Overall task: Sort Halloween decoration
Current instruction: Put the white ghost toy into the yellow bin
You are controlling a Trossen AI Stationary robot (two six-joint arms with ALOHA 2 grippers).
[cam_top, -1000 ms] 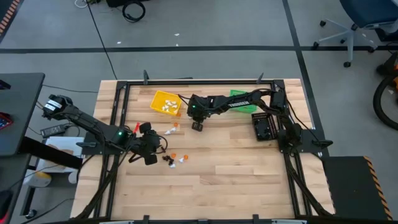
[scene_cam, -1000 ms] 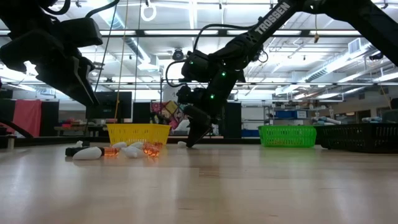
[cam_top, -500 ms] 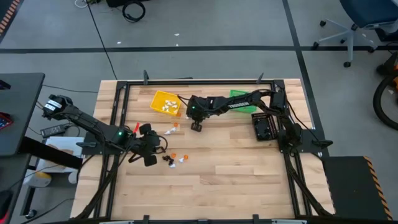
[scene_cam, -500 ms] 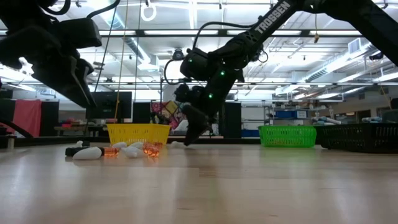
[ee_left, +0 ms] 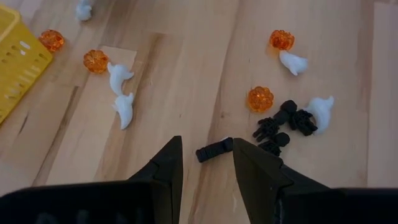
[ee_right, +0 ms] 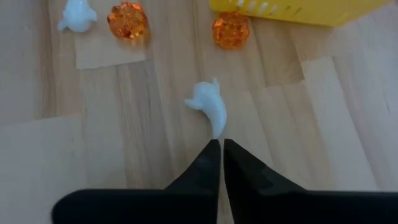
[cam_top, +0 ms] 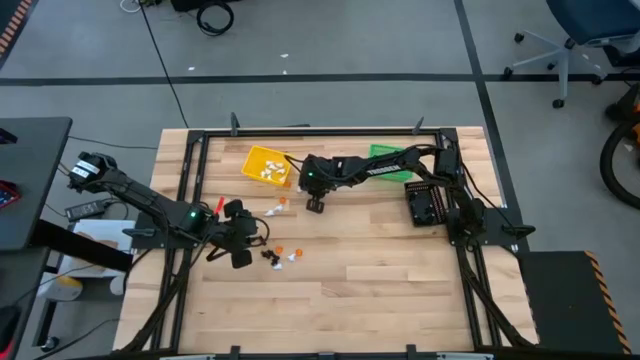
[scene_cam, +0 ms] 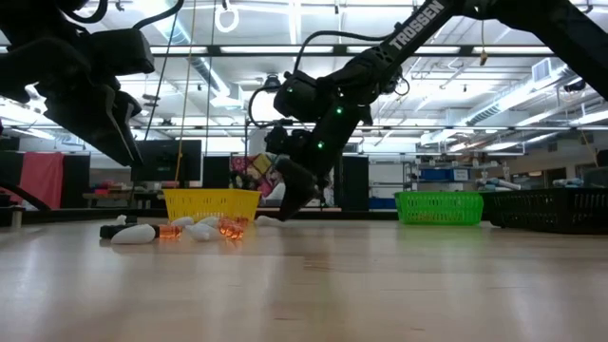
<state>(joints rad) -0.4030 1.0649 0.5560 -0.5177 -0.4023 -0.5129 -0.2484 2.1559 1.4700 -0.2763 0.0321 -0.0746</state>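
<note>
Sorting is partly done: your yellow bin [cam_top: 266, 165] near the tabletop's far edge holds some white trinkets. Other trinkets [cam_top: 283, 253] remain scattered mid-tabletop. Right hand [ee_right: 221, 163] fingers together, empty, beside a white ghost [ee_right: 209, 106]; left hand [ee_left: 206, 163] apart.

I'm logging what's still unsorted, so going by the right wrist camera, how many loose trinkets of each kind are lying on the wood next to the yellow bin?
white ghosts: 2
orange pumpkins: 2
Total: 4
</note>
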